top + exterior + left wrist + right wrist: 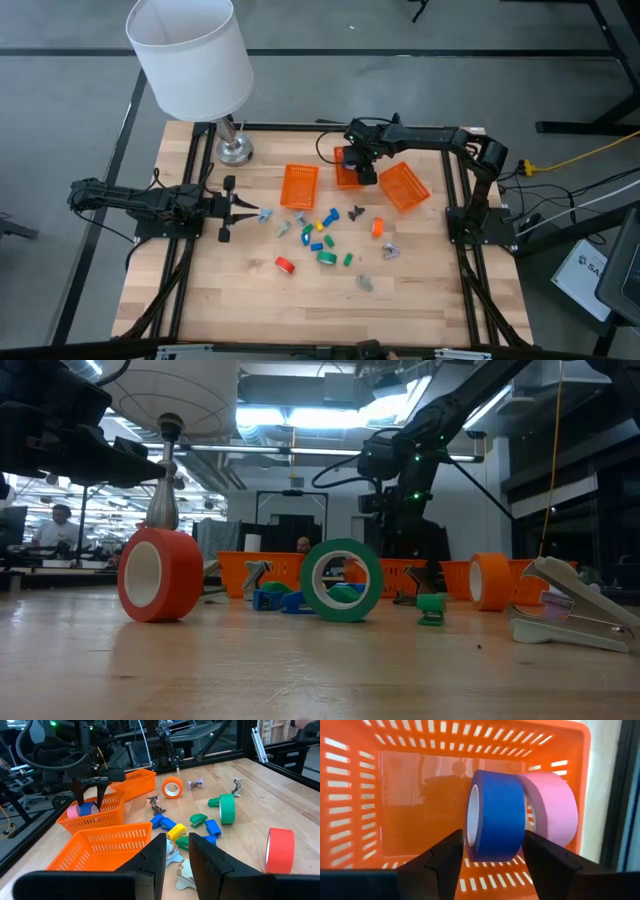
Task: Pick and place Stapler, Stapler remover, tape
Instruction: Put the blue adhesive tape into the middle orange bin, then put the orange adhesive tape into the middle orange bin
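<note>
A blue tape roll stands on edge beside a pink roll on the floor of the middle orange basket. My right gripper hovers over that basket, pointing steeply down. It is open, with one finger on each side of the blue roll. Red tape, green tape and orange tape lie on the table among small blue, yellow and green staplers and grey stapler removers. My left gripper waits at the table's left, open by a narrow gap.
Two more orange baskets flank the middle one, one to the left and one to the right. A white-shaded lamp stands at the far left corner. Bare wood lies along the near edge.
</note>
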You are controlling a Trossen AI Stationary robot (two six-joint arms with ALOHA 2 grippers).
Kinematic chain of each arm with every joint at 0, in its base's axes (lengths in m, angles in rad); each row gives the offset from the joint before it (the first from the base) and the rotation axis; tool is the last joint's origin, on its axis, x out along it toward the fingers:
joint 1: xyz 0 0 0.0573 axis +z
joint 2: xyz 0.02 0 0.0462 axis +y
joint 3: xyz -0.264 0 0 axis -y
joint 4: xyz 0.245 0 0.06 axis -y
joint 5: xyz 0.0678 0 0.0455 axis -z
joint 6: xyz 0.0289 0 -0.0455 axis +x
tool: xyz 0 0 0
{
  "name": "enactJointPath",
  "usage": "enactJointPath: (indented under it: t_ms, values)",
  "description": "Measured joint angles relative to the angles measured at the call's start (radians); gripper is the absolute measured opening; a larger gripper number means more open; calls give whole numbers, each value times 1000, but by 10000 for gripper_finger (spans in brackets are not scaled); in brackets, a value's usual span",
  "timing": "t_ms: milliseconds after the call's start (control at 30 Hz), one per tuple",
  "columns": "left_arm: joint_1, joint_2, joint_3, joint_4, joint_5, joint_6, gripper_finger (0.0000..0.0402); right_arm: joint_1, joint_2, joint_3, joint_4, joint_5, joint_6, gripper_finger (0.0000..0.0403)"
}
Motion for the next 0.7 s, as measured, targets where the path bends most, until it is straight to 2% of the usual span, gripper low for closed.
enactJointPath:
  t_ms: [133,367,700]
  values:
    - [0,0,0,0,0,0,78,1,0,52,-70,27,23,212]
    - [0,0,0,0,0,0,77,2,0,150,-210,-5,80,213]
    - [0,0,0,0,0,0,78,55,0,229,-383,-7,266,213]
